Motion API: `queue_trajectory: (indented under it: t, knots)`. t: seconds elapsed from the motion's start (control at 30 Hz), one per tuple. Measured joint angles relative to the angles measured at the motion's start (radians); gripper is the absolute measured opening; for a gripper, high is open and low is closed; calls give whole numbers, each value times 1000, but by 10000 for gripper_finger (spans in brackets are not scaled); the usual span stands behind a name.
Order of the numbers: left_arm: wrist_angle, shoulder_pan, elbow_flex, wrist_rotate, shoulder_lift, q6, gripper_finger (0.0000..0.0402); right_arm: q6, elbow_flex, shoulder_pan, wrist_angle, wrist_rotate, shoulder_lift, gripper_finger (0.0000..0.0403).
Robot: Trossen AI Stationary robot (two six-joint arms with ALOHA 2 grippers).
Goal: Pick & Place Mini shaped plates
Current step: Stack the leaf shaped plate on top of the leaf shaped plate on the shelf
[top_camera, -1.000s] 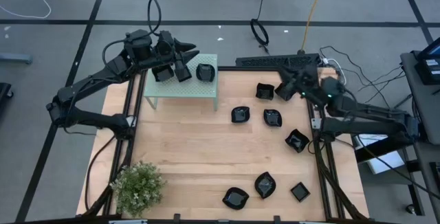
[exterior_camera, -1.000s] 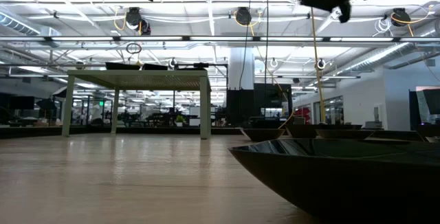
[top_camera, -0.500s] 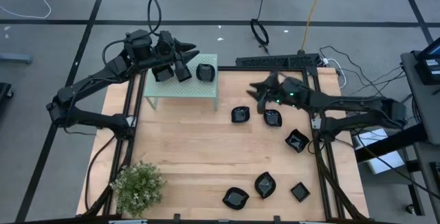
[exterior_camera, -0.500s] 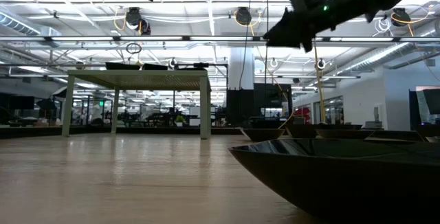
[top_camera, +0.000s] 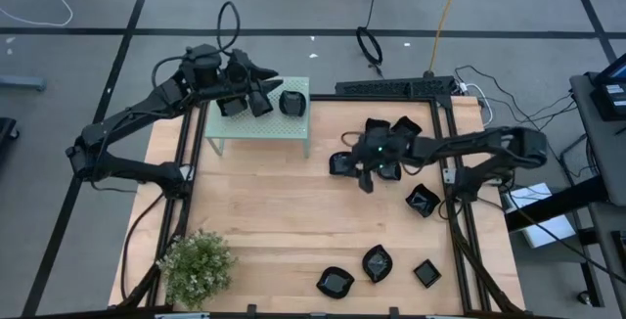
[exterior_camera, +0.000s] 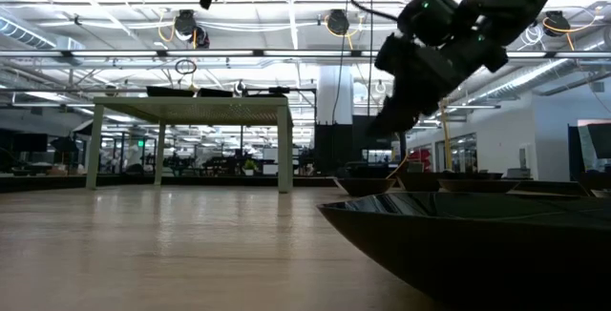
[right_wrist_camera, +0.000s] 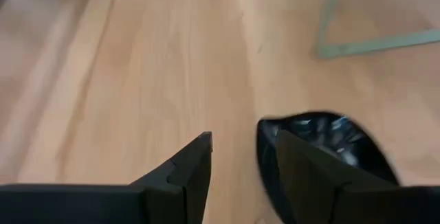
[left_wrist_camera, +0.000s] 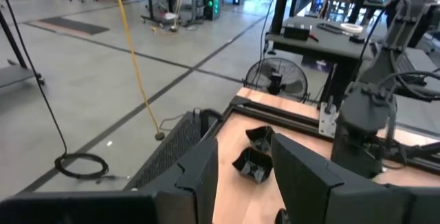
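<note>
Small glossy black mini shaped plates lie scattered on the wooden table (top_camera: 274, 211). One plate (top_camera: 342, 162) lies at mid table and shows in the right wrist view as the plate (right_wrist_camera: 337, 138) just beside one finger. My right gripper (top_camera: 363, 174) (right_wrist_camera: 237, 148) hovers open above the table next to it, slanting down, nothing between its fingers. Another plate (top_camera: 292, 102) rests on the pale green stand (top_camera: 256, 131). My left gripper (top_camera: 266, 72) (left_wrist_camera: 240, 162) hangs open and empty high over the stand.
More plates lie at the far right (top_camera: 376, 127), the right edge (top_camera: 423, 201) and the near edge (top_camera: 335, 282) (top_camera: 377, 261) (top_camera: 426, 273). A potted plant (top_camera: 199, 263) stands at the near left corner. A plate's rim (exterior_camera: 458, 239) fills the low view's foreground.
My right gripper has swung from high over the table's far right corner down and toward the left, tipping nose-down, to just above the plates at mid table. My left arm has kept its place over the stand.
</note>
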Motion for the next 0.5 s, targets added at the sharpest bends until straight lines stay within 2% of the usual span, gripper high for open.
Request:
queue_trajectory:
  t: [0.17, 0.33, 0.43, 0.5]
  knots:
    - [-11, 0, 0, 0, 0, 2, 141, -138, 0, 42, 17, 6, 93, 150]
    - [-11, 0, 0, 0, 0, 2, 141, -279, 0, 74, 68, 146, 177, 150]
    - [-11, 0, 0, 0, 0, 2, 141, -301, 0, 81, 117, 215, 211, 149]
    - [-12, 0, 0, 0, 0, 2, 141, -297, 1, 82, 168, 221, 231, 149]
